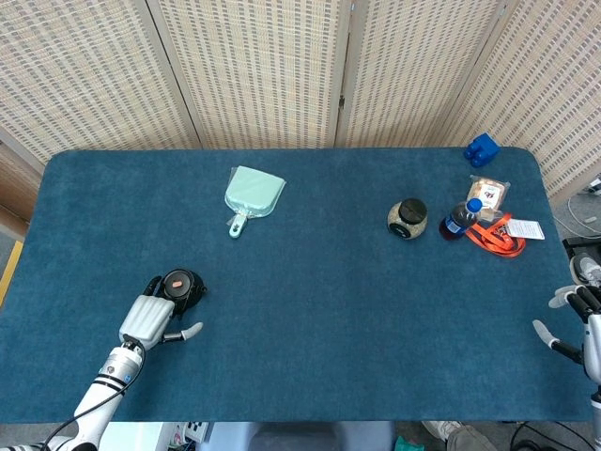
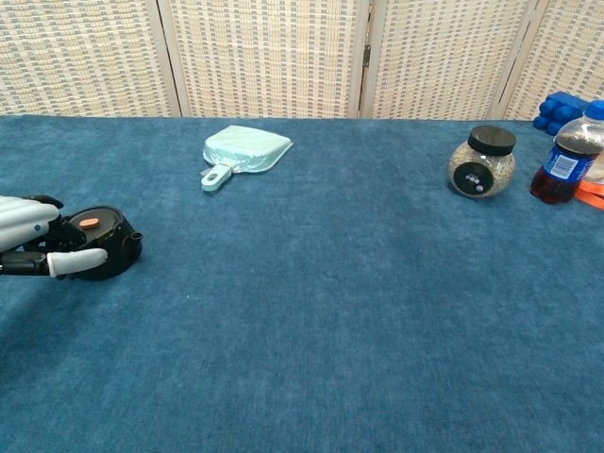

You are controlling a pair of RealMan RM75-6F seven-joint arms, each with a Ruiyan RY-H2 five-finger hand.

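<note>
- The black round teapot (image 1: pixel 181 285) is seen near the left, close edge of the table (image 1: pixel 319 310).
- It is touched by the left hand (image 1: pixel 146 319), fingers apart, nothing grasped.
- The right hand (image 1: pixel 582 319) is held released at the right edge.

Bright, even overhead light; soft faint shadows, sharp focus, no glare.

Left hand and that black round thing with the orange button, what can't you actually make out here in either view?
- Left hand: head view shows only its back; its own body hides the fingers at the black round thing, so a grip is unclear.
- Chest view: the left edge cuts the hand off.
- Right hand: cut by the head view's right edge; absent from chest view.
- Jar label: too small to read.
</note>
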